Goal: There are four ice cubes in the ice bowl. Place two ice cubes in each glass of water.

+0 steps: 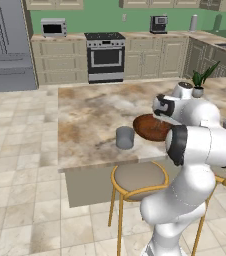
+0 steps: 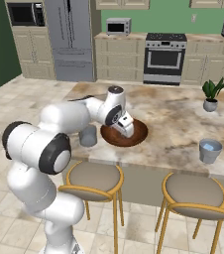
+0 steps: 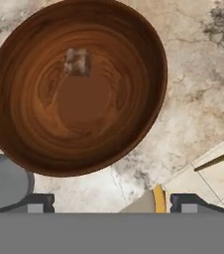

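Note:
The reddish-brown wooden ice bowl lies straight below the hand on the marble island, and also appears in the base views. One pale translucent ice cube rests on its inner slope, away from the centre. My gripper hangs above the bowl's near rim, open, its fingers wide apart with nothing between them; the hand tilts down over the bowl. One grey-blue glass stands just left of the bowl. The other glass stands far to the right near the counter edge.
A small grey plant pot sits at the island's far right. Round stools stand under the near counter edge. Stove, fridge and cabinets line the back wall.

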